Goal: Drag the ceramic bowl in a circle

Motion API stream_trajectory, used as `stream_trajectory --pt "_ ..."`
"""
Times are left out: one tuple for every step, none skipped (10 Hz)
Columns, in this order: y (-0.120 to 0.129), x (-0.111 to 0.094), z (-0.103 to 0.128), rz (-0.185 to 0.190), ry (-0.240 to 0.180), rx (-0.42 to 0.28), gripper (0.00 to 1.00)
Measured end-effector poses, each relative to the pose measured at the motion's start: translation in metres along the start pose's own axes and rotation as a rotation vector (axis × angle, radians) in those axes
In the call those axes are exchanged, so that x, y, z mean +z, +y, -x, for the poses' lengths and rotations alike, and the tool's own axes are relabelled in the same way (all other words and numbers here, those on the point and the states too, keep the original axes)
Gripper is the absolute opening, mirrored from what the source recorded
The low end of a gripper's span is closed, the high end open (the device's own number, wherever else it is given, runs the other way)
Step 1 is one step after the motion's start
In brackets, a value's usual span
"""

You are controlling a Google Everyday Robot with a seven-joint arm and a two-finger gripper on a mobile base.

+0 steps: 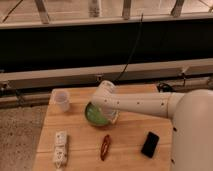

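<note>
The green ceramic bowl point(96, 115) sits on the wooden table point(130, 135), left of centre; its right part is hidden by my arm. My white arm reaches from the right across the table. My gripper point(106, 106) is at the bowl's right rim, over or in the bowl.
A small clear plastic cup point(62, 100) stands left of the bowl near the far left corner. A white power strip point(60, 148) lies at the front left. A red-brown object point(105, 147) lies in front of the bowl. A black phone-like item point(150, 144) lies front right.
</note>
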Motion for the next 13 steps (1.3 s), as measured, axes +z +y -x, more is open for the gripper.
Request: stream_trajectory --pt "0.0011 -0.0002 -0.0002 -0.001 0.002 -0.012 0.0" --pt "0.0011 -0.0007 0.0004 -0.003 0.005 -0.039 0.0" --pt "0.0023 -0.0009 0.0006 -0.004 0.006 -0.06 0.0" --pt "0.0049 -0.0014 0.0026 -0.005 0.005 -0.065 0.0" --pt "0.0066 -0.0008 0.0015 -0.005 0.005 -0.071 0.0" --pt "0.0081 -0.0011 -0.0004 -0.006 0.006 -0.079 0.0" --pt "0.0086 -0.0015 0.0007 -0.007 0.006 -0.089 0.0" --pt "0.0085 -0.0012 0.0002 -0.008 0.008 -0.11 0.0" --pt "0.0083 -0.0004 0.0008 -0.013 0.009 -0.128 0.0" --pt "0.0083 -0.0007 0.0009 -0.015 0.012 -0.141 0.0" --pt "0.0082 -0.0006 0.0014 -0.017 0.013 -0.154 0.0" --pt "0.0074 -0.0005 0.0024 -0.021 0.014 -0.169 0.0" --pt "0.0072 -0.0012 0.0015 -0.023 0.016 -0.182 0.0"
